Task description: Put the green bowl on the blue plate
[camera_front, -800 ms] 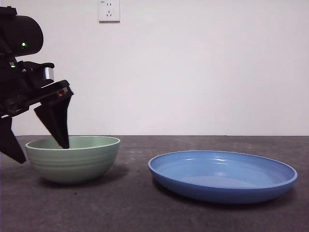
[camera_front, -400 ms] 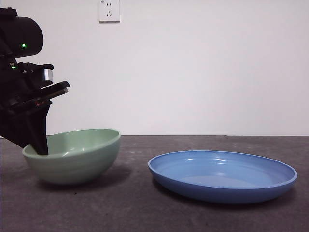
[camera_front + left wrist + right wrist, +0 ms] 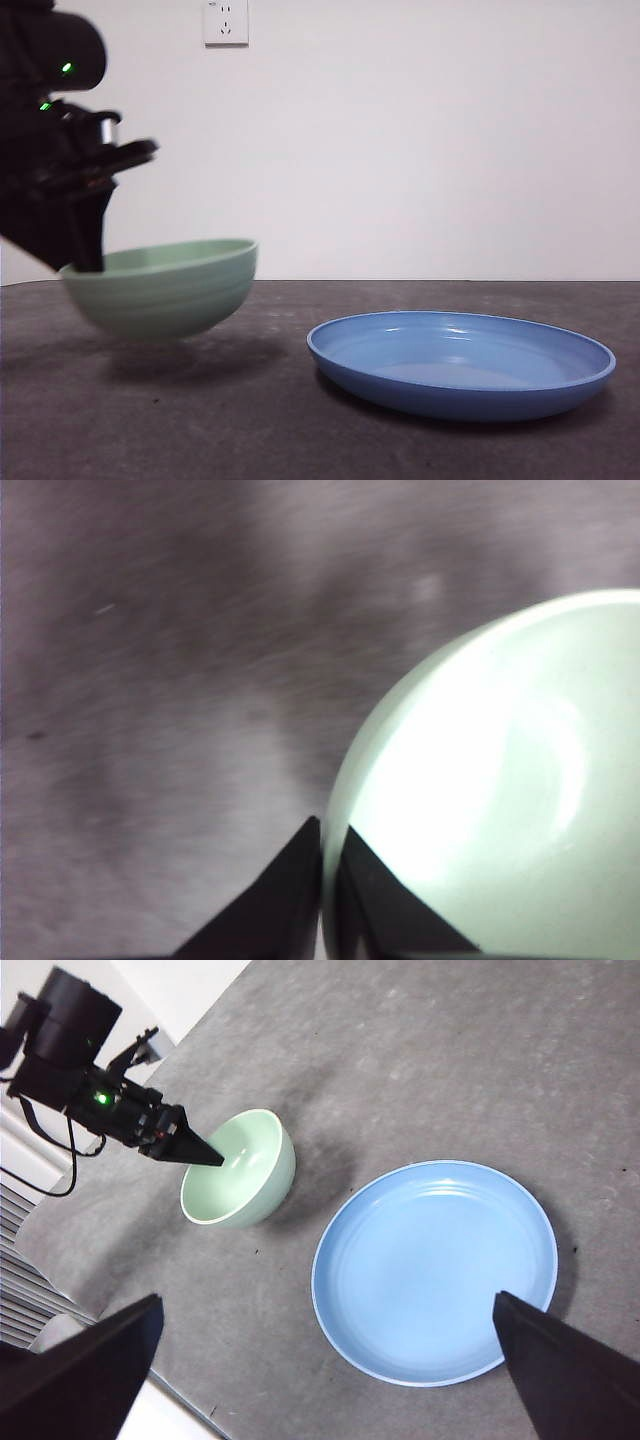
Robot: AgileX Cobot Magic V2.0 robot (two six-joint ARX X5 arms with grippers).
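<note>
Mint-green, the green bowl [image 3: 160, 287] hangs tilted above the table, its rim pinched by the left gripper [image 3: 325, 880]; the blue plate [image 3: 460, 362] waits bare, right gripper [image 3: 330, 1380] wide open.

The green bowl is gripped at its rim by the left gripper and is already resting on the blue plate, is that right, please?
Not quite. The green bowl is gripped at its rim by the left gripper, but it is not on the blue plate. The front view shows it tilted in the air above the table, well to the side of the plate.
</note>
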